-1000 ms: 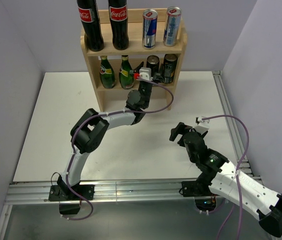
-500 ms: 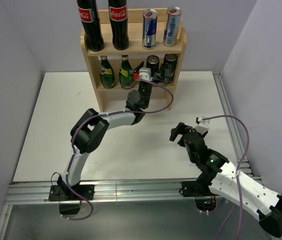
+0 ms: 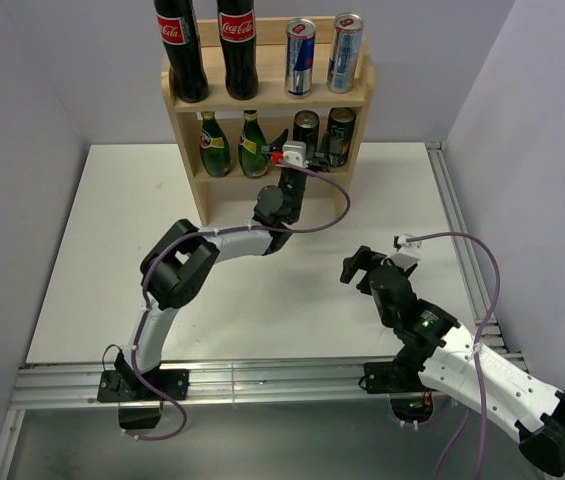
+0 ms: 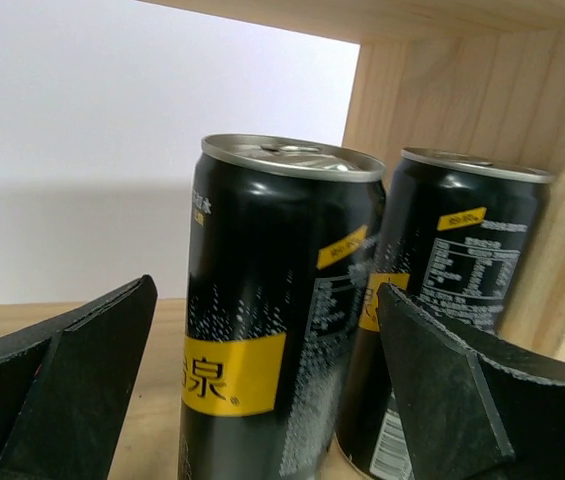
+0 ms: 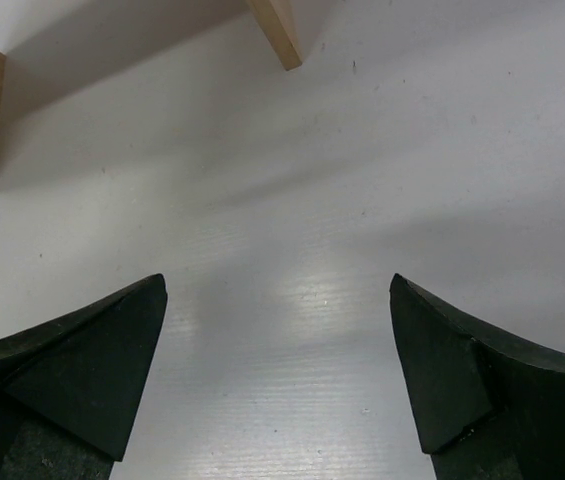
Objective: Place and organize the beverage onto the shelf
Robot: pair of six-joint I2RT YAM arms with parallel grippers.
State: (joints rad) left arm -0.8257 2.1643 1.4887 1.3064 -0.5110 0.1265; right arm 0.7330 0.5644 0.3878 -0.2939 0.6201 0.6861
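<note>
The light wood shelf (image 3: 268, 101) stands at the back of the table. Its top tier holds two cola bottles (image 3: 180, 50) and two slim blue-silver cans (image 3: 300, 56). Its lower tier holds two green bottles (image 3: 214, 145) and two black cans. My left gripper (image 3: 301, 141) reaches into the lower tier. In the left wrist view it (image 4: 264, 290) is open, with its jaws either side of the left black can (image 4: 262, 250) and a gap on both sides. The other black can (image 4: 472, 240) stands beside it against the side panel (image 4: 442, 80). My right gripper (image 3: 358, 266) is open and empty above the table (image 5: 292, 200).
The white tabletop (image 3: 112, 250) has grey walls to the left and right and a metal rail (image 3: 262, 378) along the near edge. The shelf's feet (image 5: 277, 30) show at the top of the right wrist view.
My left arm has shifted slightly at the lower tier, with the wrist a little to the right. The right arm has barely moved.
</note>
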